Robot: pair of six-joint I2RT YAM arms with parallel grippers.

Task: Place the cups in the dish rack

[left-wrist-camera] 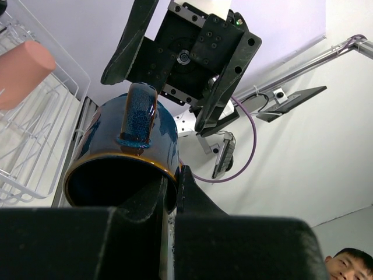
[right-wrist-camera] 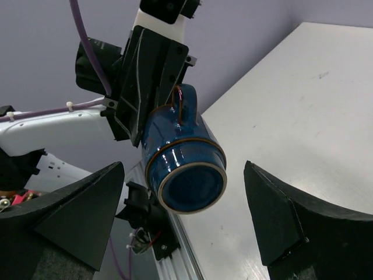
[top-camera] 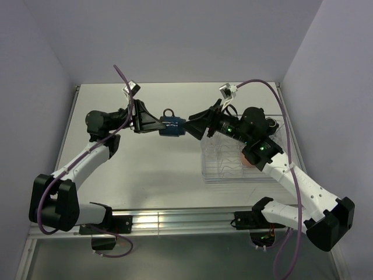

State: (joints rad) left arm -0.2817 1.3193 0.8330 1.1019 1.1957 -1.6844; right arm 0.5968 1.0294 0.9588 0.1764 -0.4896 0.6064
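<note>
Your left gripper (top-camera: 157,125) is clamped on the rim of the glossy dark blue handled mug (top-camera: 172,126), holding it on its side in the air above the white table (top-camera: 145,169), handle pointing to the back. Your right gripper (right-wrist-camera: 185,219) faces the mug's base, jaws spread wide and clear of it. The clear wire-pronged dish rack (top-camera: 217,172) sits under the right arm, with a salmon-orange handleless cup (top-camera: 247,158) in it.

Mugs: one was seen, a blue mug (top-camera: 171,126).
Handleless cups: one, a salmon cup (left-wrist-camera: 23,70).
Racks: one rack (top-camera: 221,172).
Arms: two, left arm (top-camera: 87,158) and right arm (top-camera: 303,188).
</note>
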